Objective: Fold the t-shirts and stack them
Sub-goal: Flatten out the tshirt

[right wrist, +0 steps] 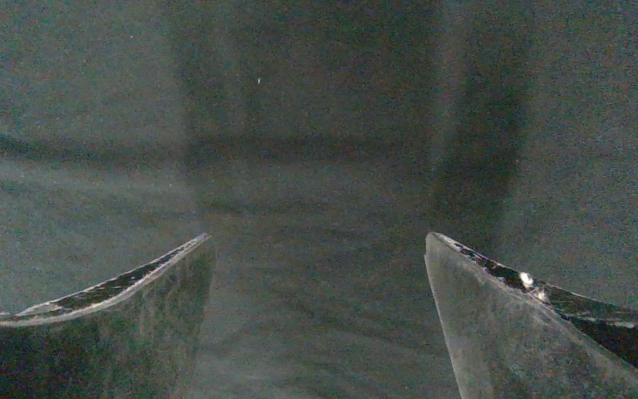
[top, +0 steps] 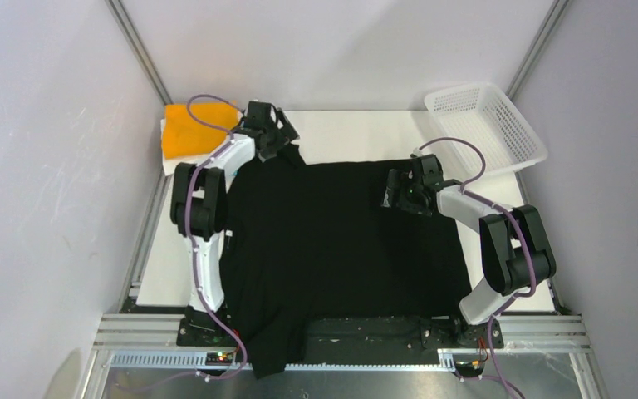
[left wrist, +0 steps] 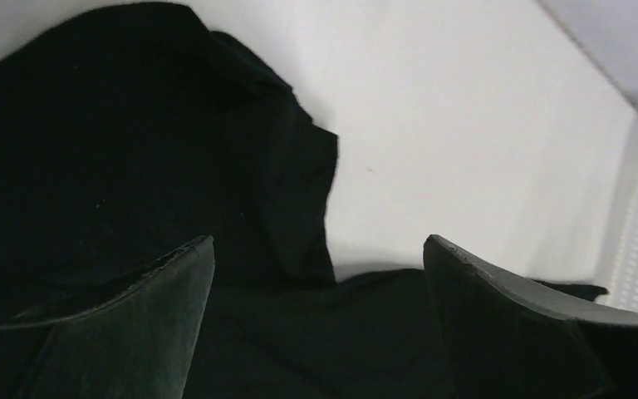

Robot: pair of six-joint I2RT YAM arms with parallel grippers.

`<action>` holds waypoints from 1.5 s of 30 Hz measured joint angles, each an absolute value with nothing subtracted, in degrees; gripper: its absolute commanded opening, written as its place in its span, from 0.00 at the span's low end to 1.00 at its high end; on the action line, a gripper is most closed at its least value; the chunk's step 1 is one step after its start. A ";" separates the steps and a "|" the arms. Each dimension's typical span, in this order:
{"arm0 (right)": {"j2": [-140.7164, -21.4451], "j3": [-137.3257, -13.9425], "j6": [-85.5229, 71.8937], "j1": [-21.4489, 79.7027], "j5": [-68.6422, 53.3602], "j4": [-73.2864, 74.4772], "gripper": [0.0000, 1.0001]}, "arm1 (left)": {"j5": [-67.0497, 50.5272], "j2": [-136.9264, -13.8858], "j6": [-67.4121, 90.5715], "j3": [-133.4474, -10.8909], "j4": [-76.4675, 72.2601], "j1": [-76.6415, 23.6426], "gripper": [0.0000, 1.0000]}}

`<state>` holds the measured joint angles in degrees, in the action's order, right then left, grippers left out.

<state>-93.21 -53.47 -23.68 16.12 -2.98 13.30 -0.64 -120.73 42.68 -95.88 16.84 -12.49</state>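
Two wide-open claws (left wrist: 317, 241) (right wrist: 317, 238) over black tee (top: 341, 241)

The black tee (top: 341, 241) is soft, matt cloth; the basket (top: 515, 133) is white plastic mesh; the table (top: 357, 133) looks smooth and matt.

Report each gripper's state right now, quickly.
Left gripper: open, holding nothing, over the edge of the black t-shirt.
Right gripper: open, holding nothing, close above the same shirt.
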 measured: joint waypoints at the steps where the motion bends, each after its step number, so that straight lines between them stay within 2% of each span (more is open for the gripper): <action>1: -93.21 -53.47 -23.68 16.12 -2.94 13.37 0.99 | -0.64 -122.23 43.16 -96.38 16.86 -12.53 1.00; 6: -93.21 -53.47 -23.66 15.99 -2.79 13.52 0.99 | -1.04 -131.20 45.08 -104.36 17.98 -12.73 1.00; 13: -93.21 -53.47 -23.49 14.94 -2.42 13.63 0.99 | -4.60 -146.30 48.64 -128.11 17.43 -12.91 1.00; 17: -93.21 -53.47 -23.49 14.44 -2.33 13.61 0.99 | -4.89 -147.46 49.50 -131.20 16.62 -12.97 1.00; 19: -93.17 -53.47 -23.49 14.28 -1.96 13.61 0.99 | -4.78 -145.12 49.01 -127.31 15.62 -12.97 1.00; 22: -92.58 -53.47 -23.49 14.11 -1.32 13.80 0.99 | -4.03 -136.70 46.81 -113.93 15.79 -12.97 1.00; 28: -90.74 -53.67 -23.44 14.09 1.06 14.44 0.99 | -0.45 -110.04 40.29 -83.44 16.91 -13.50 1.00; 33: -90.96 -54.06 -22.85 13.91 2.90 16.03 1.00 | 0.89 -91.42 37.67 -64.71 16.14 -14.41 1.00; 39: -94.15 -55.16 -22.41 13.82 3.60 17.21 0.99 | 2.00 -89.95 36.77 -53.12 17.85 -15.25 1.00; 45: -98.13 -57.89 -22.24 12.75 2.22 18.57 0.99 | 1.19 -98.19 35.88 -57.84 19.66 -15.00 1.00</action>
